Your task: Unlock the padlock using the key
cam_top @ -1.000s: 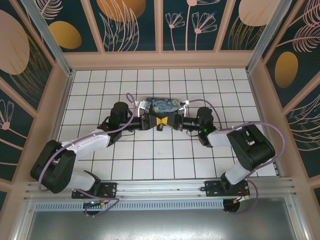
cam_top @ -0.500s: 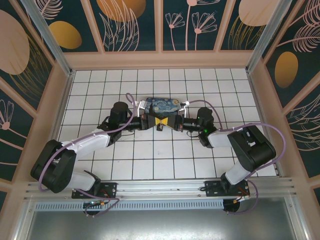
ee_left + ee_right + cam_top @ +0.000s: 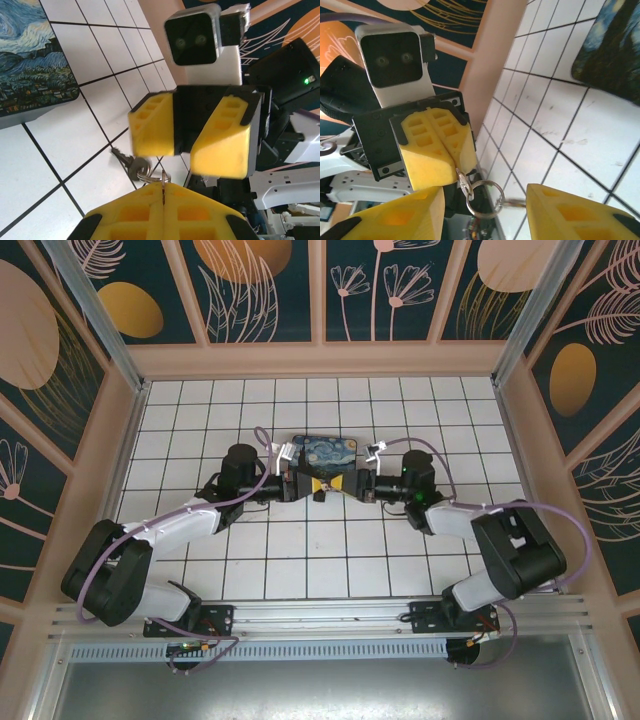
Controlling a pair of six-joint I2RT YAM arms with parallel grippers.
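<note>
Key (image 3: pixel 464 186) is nipped between the closed yellow fingertips of the left hand (image 3: pixel 163 194), with only a thin sliver of metal showing past them. A thin silvery loop hangs from it. On the loop, at about 10 o'clock from those fingertips in the left wrist view, dangles another small grey key (image 3: pixel 134 167). It is somewhat blurred. At 3 o'clock of the left hand in the top view, the right hand (image 3: pixel 345 485) faces it with its fingers spread wide. In the right wrist view one finger stands on each side of the loop, neither touching it. At 12 o'clock from both hands a blue painted box (image 3: pixel 322 448) lies on the white tiled surface (image 3: pixel 300 560).
</note>
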